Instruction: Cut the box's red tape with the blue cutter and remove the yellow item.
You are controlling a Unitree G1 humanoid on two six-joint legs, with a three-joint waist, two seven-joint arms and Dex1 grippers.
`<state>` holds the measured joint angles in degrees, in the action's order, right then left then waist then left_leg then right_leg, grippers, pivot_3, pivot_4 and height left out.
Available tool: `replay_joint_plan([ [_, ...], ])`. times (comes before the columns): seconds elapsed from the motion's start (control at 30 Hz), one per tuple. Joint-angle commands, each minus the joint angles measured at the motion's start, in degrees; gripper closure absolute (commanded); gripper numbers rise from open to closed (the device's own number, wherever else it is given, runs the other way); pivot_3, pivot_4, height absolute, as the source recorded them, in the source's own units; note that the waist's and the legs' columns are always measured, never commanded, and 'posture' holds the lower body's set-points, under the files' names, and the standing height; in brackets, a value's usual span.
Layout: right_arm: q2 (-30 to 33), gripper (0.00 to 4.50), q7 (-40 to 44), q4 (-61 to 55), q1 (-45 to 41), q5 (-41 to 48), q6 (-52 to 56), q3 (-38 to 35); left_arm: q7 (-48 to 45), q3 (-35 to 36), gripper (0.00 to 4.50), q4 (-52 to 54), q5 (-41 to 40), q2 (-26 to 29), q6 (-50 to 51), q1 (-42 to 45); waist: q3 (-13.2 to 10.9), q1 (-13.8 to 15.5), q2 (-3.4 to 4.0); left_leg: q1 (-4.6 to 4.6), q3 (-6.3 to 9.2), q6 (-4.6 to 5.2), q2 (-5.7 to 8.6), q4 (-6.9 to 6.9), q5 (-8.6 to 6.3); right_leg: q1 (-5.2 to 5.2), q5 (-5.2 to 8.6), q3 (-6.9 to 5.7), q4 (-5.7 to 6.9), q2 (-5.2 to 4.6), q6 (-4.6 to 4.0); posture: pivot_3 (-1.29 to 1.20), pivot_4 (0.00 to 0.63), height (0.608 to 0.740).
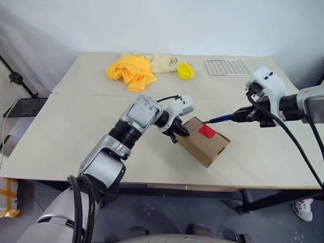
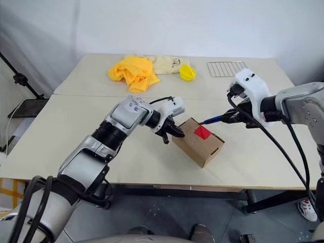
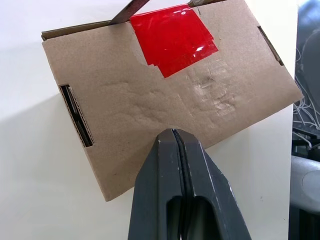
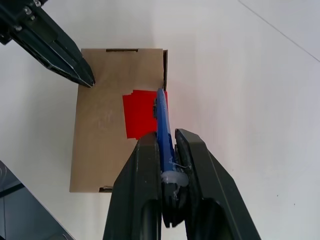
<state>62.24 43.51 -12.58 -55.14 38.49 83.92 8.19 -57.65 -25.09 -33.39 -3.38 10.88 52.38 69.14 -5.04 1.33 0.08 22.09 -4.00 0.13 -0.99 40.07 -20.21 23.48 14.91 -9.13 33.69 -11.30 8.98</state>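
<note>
With its two fingers clamped on the blue cutter (image 4: pixel 163 131), the right gripper (image 4: pixel 168 165) aims the blade down and leftward so that the tip meets the red tape (image 4: pixel 141 115) at the far top edge of the box (image 1: pixel 203 141), where the flap seam seems to run. That angle looks chosen to slice along the seam rather than stab into the carton. On the left, the left gripper (image 3: pixel 176 145) has its fingers pressed together, holding nothing, their tip resting against the box's near-left edge, probably to brace it against the push of the blade. The box sits tilted near the middle of the table (image 1: pixel 61 147), toward the near edge, its flap not yet opened. Well apart, at the far side, lie a yellow cloth (image 1: pixel 131 71), a small yellow item (image 1: pixel 185 70) and a wire rack (image 1: pixel 226 67).
</note>
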Motion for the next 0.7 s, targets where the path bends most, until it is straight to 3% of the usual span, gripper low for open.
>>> replay_joint_plan([
  [0.03,-0.19,4.34,0.10,0.84,-0.94,-1.30,0.53,0.68,1.26,-0.58,4.50,-1.67,1.44,-0.72,0.20,0.50,0.14,0.00,0.00,-0.02,0.00,0.00,0.00,0.00,0.00,-0.02,0.00,0.00,0.00,0.00,0.00,0.00,0.000,0.740],
  [0.33,0.44,4.34,2.06,4.56,-3.18,-3.53,1.78,6.59,3.47,0.77,4.50,-3.49,1.60,-1.99,0.62,0.70,0.93,0.09,-0.03,-0.05,0.01,0.00,0.01,0.03,0.00,-0.08,0.00,0.00,0.00,-0.01,0.00,0.00,0.000,0.740],
  [0.7,7.21,4.34,10.60,4.60,-5.42,-5.88,1.50,15.77,6.27,2.38,4.50,-4.76,1.79,-2.00,1.06,0.32,1.18,-0.18,-0.06,-0.09,0.02,0.00,0.01,0.03,0.00,-0.07,0.00,0.04,0.04,0.00,0.00,0.00,0.000,0.740],
])
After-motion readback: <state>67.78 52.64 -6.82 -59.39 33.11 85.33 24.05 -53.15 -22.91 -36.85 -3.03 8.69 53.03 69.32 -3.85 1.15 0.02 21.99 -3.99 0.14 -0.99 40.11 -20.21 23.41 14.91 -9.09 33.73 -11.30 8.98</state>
